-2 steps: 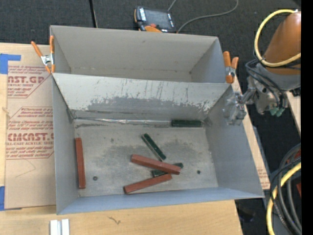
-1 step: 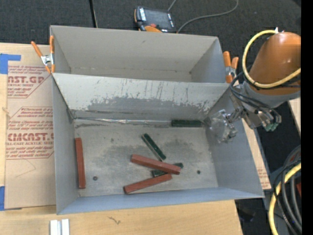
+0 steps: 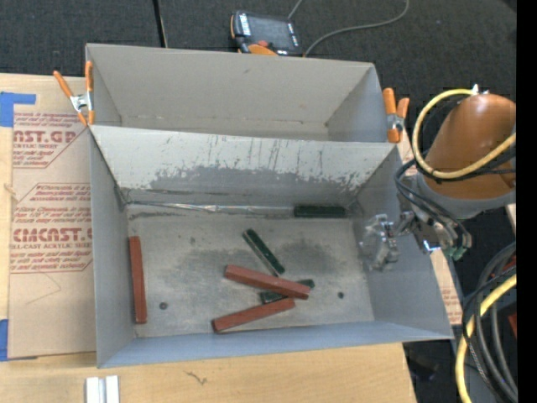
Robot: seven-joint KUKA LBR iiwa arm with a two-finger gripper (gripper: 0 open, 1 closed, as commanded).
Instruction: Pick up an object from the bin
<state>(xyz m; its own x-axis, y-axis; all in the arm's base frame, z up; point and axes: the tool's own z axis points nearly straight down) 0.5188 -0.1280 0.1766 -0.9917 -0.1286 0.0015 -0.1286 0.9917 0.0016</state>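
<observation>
Grey metal bin (image 3: 109, 225) with sloped walls, and the flat floor is pretty scuffed, with a pale scraped band along the back wall. It sits on a light wooden tabletop (image 3: 252, 380), with dark carpet (image 3: 67, 15) behind it and a small black box (image 3: 264, 32) with a cable lying back there. The gripper (image 3: 379, 243) comes in from the right under the arm's orange cover (image 3: 470, 145), which has yellow cables (image 3: 436, 133) looped round it. It hangs over the bin's right sloped wall, just at the right edge of the floor. Honestly can't tell whether it's spread or pressed together from this angle, and it isn't touching any of the sticks. The closest thing to it is a dark green stick (image 3: 319, 211) lying flat along the foot of the back wall, a bit to the gripper's left and further back. Mid-floor, well to its left, there's a loose little pile: a slanted green stick (image 3: 263, 252), a reddish-brown stick (image 3: 266, 281) lying across another green stick (image 3: 285, 292) that mostly hides under it, and a second reddish-brown stick (image 3: 253, 315) just in front of those, near the front wall. A third reddish-brown stick (image 3: 137, 280) lies lengthwise against the left wall, the farthest thing from the gripper.
</observation>
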